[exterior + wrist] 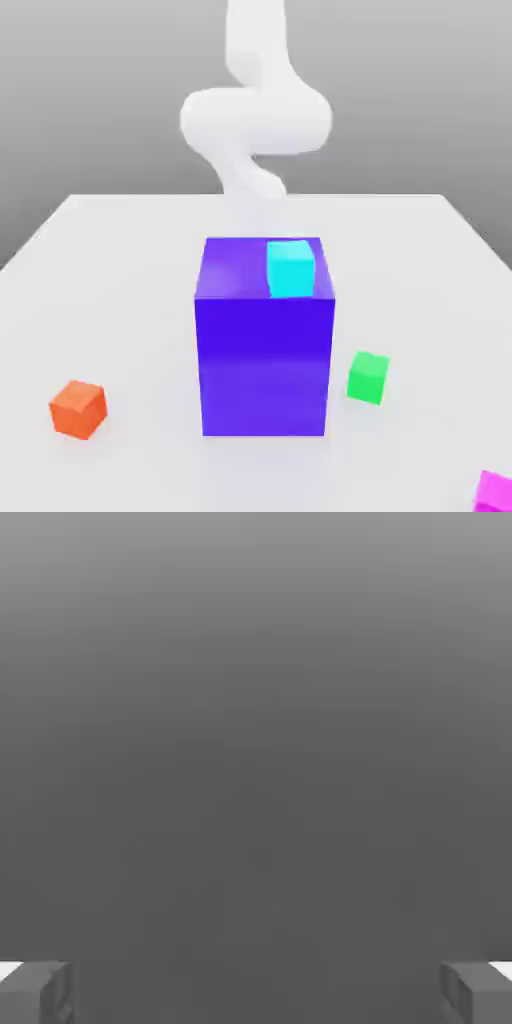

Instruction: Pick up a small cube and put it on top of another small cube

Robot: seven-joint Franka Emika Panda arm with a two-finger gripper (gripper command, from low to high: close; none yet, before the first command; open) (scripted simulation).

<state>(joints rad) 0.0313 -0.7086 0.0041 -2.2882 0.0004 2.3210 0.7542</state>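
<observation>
"Where is your claw (256, 994), and is it carrying anything?"

"In the hand view its two fingers stand wide apart with nothing between them, so you have it released and empty."

"And your pink cube (495, 493)?"

"At the exterior view's lower right corner, partly cut off by the frame. The green cube (368, 378) sits on the surface (130, 260), just beside the big blue block (265, 365)."

"What could trip you up?"

"You may misjudge the pink cube, since you see only part of it. The green one looks turned, so a crooked release could topple your stack. Swing low and you might clip the block or knock the blue-green cube (291, 270) off its top."

"Room to move?"

"Open surface lies beyond the block's right edge in the exterior view; the orange cube (78, 409) is well apart, at the left."
</observation>
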